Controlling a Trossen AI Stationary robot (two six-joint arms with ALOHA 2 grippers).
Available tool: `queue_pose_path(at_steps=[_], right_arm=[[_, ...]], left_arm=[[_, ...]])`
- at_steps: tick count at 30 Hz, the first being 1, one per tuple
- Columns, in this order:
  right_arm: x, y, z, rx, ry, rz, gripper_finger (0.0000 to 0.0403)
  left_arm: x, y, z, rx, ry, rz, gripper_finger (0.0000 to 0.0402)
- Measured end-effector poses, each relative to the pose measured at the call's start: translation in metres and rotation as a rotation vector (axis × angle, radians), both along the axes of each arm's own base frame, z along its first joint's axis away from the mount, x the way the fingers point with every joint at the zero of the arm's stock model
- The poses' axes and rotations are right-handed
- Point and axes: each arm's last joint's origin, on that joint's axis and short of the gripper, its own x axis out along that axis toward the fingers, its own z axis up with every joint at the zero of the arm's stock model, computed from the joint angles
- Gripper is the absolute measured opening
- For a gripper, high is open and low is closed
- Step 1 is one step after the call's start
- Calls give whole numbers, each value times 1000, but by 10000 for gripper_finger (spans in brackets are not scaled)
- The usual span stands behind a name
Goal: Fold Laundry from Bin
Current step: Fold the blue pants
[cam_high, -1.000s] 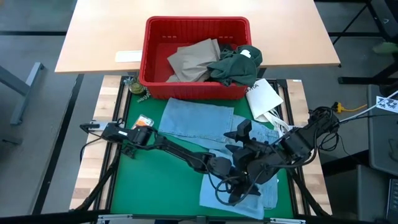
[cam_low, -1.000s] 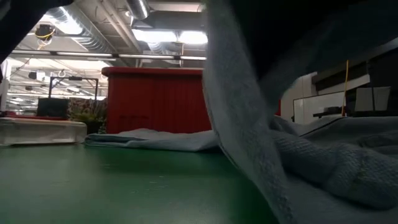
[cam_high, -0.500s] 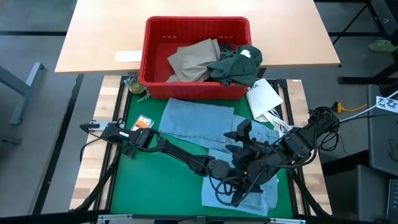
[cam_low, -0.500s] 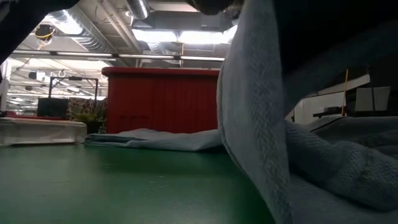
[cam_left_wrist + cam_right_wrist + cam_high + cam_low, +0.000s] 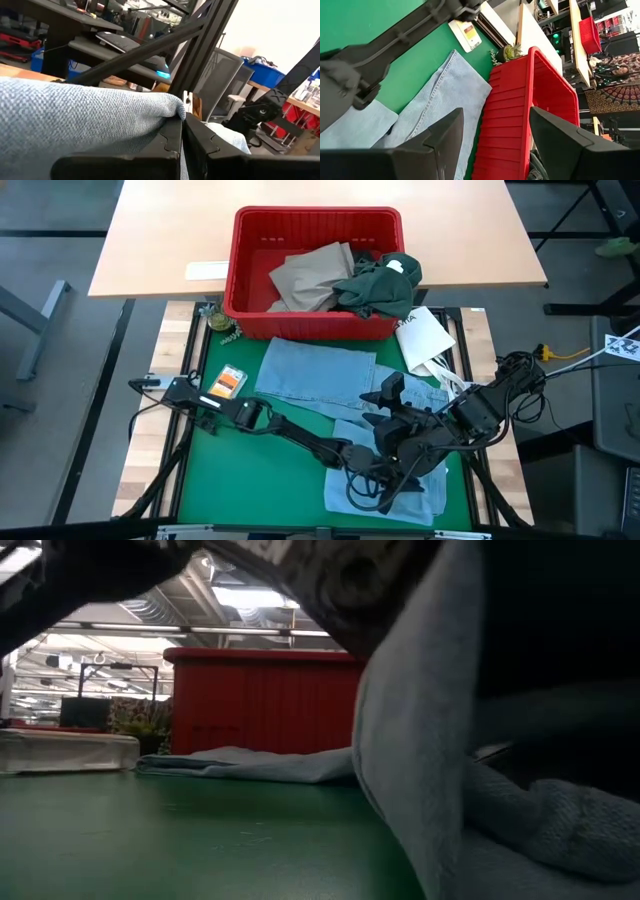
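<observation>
Left hand [image 5: 362,476]: low over the near right part of the green mat, fingers [image 5: 172,145] pressed together on an edge of the jeans.
Green mat [image 5: 250,470]: one, covering the near table; bare on its left half.
Orange card [image 5: 229,382]: one, flat on the mat near its left edge.
Small plant [image 5: 221,326]: one, beside the basket's near left corner.
Red basket [image 5: 250,290]: one, on the pale wooden table [image 5: 160,240] at the far side, long axis running left to right. Contents: two garments.
Tan trousers [image 5: 310,278]: crumpled inside the basket, centre left.
Dark green garment [image 5: 378,285]: bunched in the basket's right end, spilling over the near right rim.
Jeans [image 5: 315,375]: one pair, part laid flat on the mat just in front of the basket, long axis left to right.
Rest of the same jeans: on the mat's near right, partly under both arms; one edge lifted by the left hand.
White packet [image 5: 425,335]: one, tilted, right of the jeans, near the basket's right corner.
Right hand [image 5: 385,394]: above the right side of the mat, fingers [image 5: 442,137] spread apart, gripping nothing.
</observation>
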Motion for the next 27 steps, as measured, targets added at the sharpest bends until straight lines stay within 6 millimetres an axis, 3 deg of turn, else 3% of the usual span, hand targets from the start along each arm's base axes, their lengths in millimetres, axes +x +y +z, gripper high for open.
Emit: queue_pose_path(at_steps=[5,13,23,27], right_arm=[[0,0,0,0,1,0,227],[0,0,0,0,1,1,227],[0,0,0,19,8,7,227],[-1,1,-2,85,6,-17,227]], left_arm=[[7,-2,-13,0,-25,3,0],[6,-4,-19,161,-62,20,4],[7,-2,-19,161,-59,56,94],[8,-2,-9,216,-95,35,126]])
